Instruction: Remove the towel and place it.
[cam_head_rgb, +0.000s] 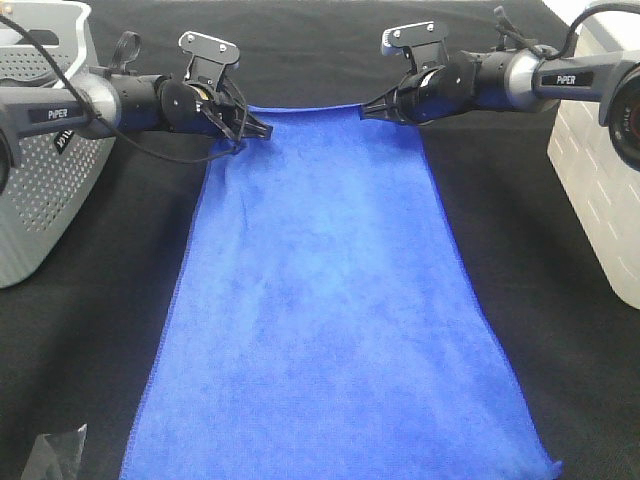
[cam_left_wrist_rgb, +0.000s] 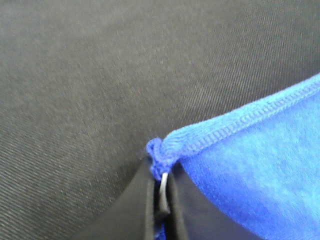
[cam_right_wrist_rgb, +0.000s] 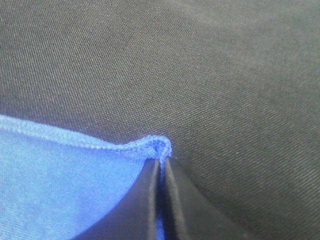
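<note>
Towel (cam_head_rgb: 330, 300) flat on black cloth (cam_head_rgb: 530, 260), far corners pinched: left gripper (cam_head_rgb: 262, 129) and right gripper (cam_head_rgb: 366, 111) clamped tight on mere stitched corner tips. Risk: corner slipping free on an uneven lift, from so shallow a bite.

Lanes: black cloth (cam_head_rgb: 520, 330) is bare on both sides of the towel (cam_head_rgb: 330, 310), so either arm has room to swing outward. Left side is bounded by a perforated grey basket (cam_head_rgb: 45, 180), right side by a white bin (cam_head_rgb: 600, 190); both stand just beside the arm bodies. Far strip of cloth beyond the towel edge is open. Small dark object (cam_head_rgb: 55, 455) sits at the near left corner, possibly crumpled plastic, too dim to tell. Loose cable (cam_head_rgb: 150, 150) droops under the left arm.
</note>
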